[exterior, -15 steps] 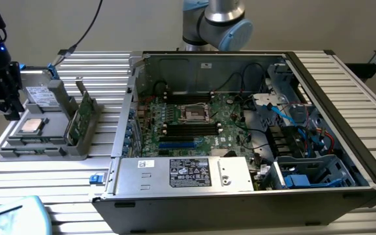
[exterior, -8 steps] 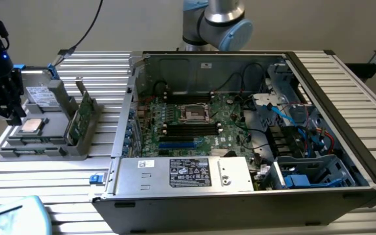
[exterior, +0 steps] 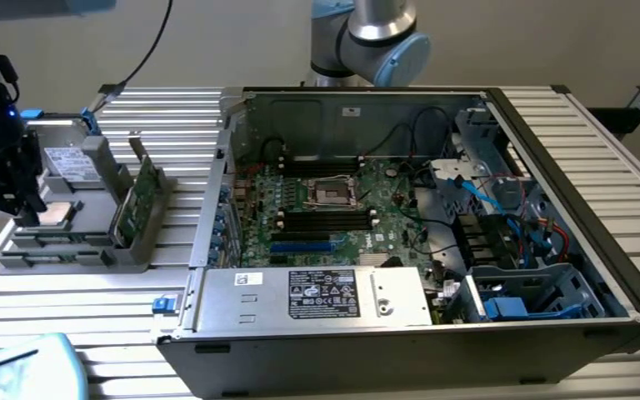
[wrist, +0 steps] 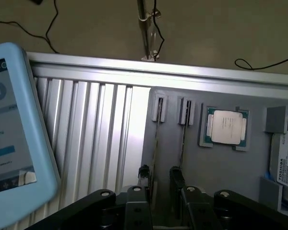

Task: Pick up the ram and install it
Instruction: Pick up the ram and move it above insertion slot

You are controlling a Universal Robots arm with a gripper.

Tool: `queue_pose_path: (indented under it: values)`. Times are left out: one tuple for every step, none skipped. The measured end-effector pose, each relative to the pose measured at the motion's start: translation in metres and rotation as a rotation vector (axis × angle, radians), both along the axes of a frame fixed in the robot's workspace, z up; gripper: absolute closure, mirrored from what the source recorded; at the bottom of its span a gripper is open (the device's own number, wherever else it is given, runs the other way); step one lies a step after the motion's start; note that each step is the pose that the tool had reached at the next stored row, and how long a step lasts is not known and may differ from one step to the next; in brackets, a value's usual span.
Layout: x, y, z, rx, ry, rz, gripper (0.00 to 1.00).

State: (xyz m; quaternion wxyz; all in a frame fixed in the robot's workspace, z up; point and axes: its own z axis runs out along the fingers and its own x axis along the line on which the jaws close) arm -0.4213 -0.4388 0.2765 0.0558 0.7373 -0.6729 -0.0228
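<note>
The gripper (wrist: 160, 173) is part open and holds nothing; its two black fingers (wrist: 144, 173) stand a little apart over the grey parts holder (wrist: 168, 103). The ram (wrist: 155, 143) stands on its long edge in a slot of that holder. In the wrist view it shows as a thin line that runs down between the two fingers without touching either. A second stick (wrist: 182, 143) stands in the next slot, just outside the other finger. Whether the fingertips are down level with the ram or above it I cannot tell.

In the exterior view the holder (exterior: 76, 254) lies on the slatted aluminium table (exterior: 97, 308), at the exterior view's left of the open computer case (exterior: 587, 208). The ram (exterior: 142, 198) stands upright along the holder's near side. The gripper (exterior: 14, 196) hangs over the holder's left part, at the ram's left end.

A silver-topped processor (wrist: 225, 127) lies flat in its pocket in the holder, beside the second stick, and a labelled hard drive (wrist: 285, 163) sits beyond the processor. Inside the case, the motherboard (exterior: 342, 212) lies flat with its black memory slots (exterior: 326, 218) just near of the square processor socket (exterior: 332, 192). A light blue tablet (wrist: 14, 134) lies near the table's edge.
</note>
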Motion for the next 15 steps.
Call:
queue_pose_path:
  values:
    - [0.0, -0.0008, -0.002, 0.0001, -0.0001, 0.001, 0.69]
    - [0.0, -0.0013, -0.0038, 0.0003, -0.0001, 0.001, 0.69]
    - [0.0, -0.0019, -0.0055, 0.0005, 0.0, 0.002, 0.69]
    - [0.0, -0.0025, -0.0073, 0.0007, -0.0001, 0.003, 0.69]
    - [0.0, -0.0032, -0.0092, 0.0011, -0.0001, 0.003, 0.69]
    - [0.0, -0.0039, -0.0109, 0.0014, 0.0, 0.004, 0.69]
    - [0.0, -0.0046, -0.0128, 0.0018, -0.0002, 0.004, 0.69]
    - [0.0, -0.0052, -0.0146, 0.0021, -0.0002, 0.004, 0.69]
    - [0.0, -0.0056, -0.0164, 0.0023, -0.0003, 0.004, 0.69]
    - [0.0, -0.0059, -0.0182, 0.0024, -0.0004, 0.005, 0.69]
    - [0.0, -0.0063, -0.02, 0.0026, -0.0007, 0.005, 0.69]
    - [0.0, -0.0067, -0.0217, 0.0028, -0.0011, 0.005, 0.69]
    - [0.0, -0.0071, -0.0235, 0.003, -0.0014, 0.006, 0.69]
    - [0.0, -0.0075, -0.0252, 0.0032, -0.0017, 0.006, 0.69]
    - [0.0, -0.0079, -0.0268, 0.0034, -0.0022, 0.006, 0.69]
